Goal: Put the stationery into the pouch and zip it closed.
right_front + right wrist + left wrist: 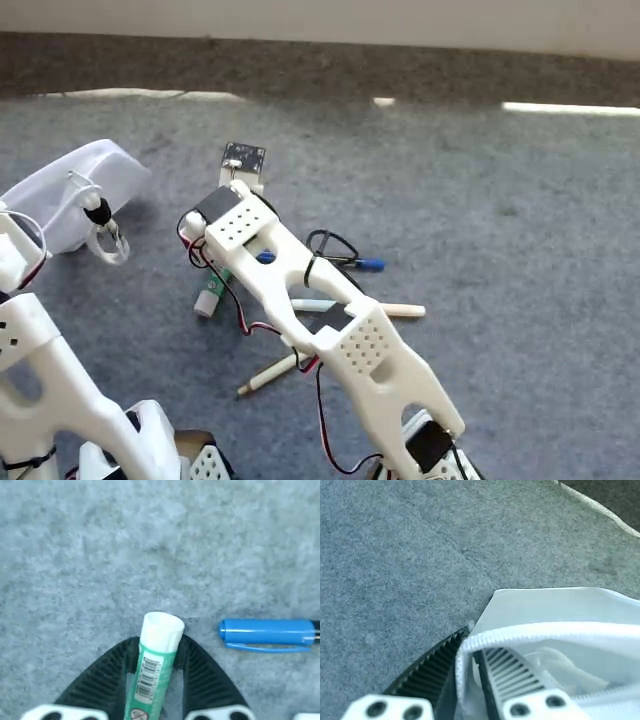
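My right tool (159, 647) is clenched on the glue stick (161, 627), low on the carpet (150, 540) beside a blue pen (267, 631). My left tool (470, 647) pinches the pouch (560, 607) rim, well apart. Best to lift straight, then aim for the pouch mouth.

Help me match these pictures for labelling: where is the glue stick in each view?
High view: glue stick lies on the grey carpet under the right arm, left of the blue pen.
Right wrist view: glue stick between the jaws of the right gripper, white cap outward, blue pen beside it.
Left wrist view: faces the pouch, gripped in the jaws of the left gripper.
Shared landmark: the blue pen's cap.
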Robot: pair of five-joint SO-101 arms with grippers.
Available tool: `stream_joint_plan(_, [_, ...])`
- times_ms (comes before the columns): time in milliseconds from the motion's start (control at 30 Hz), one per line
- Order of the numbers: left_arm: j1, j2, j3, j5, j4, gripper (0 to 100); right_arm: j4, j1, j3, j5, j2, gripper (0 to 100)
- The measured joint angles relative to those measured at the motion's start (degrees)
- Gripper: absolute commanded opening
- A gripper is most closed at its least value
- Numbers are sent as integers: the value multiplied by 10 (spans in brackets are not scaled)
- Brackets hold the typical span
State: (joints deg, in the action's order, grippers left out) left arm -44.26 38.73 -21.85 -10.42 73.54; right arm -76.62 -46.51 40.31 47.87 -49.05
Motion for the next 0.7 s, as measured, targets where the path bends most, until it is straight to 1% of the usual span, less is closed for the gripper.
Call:
stream_joint_plan(200, [0, 0, 0, 0, 0, 7, -68, 14, -1, -9, 33, 4])
stream_joint_plan(333, [4, 0, 0, 0, 0, 7, -108, 32, -1, -60, 76, 4])
stream_joint_plan(433, [20, 1, 0, 1, 0, 7, -135, 33, -1, -83, 105, 4])
stream_joint_plan(700, [73, 2, 0, 11, 0, 7, -168, 46, -1, -91, 142, 4])
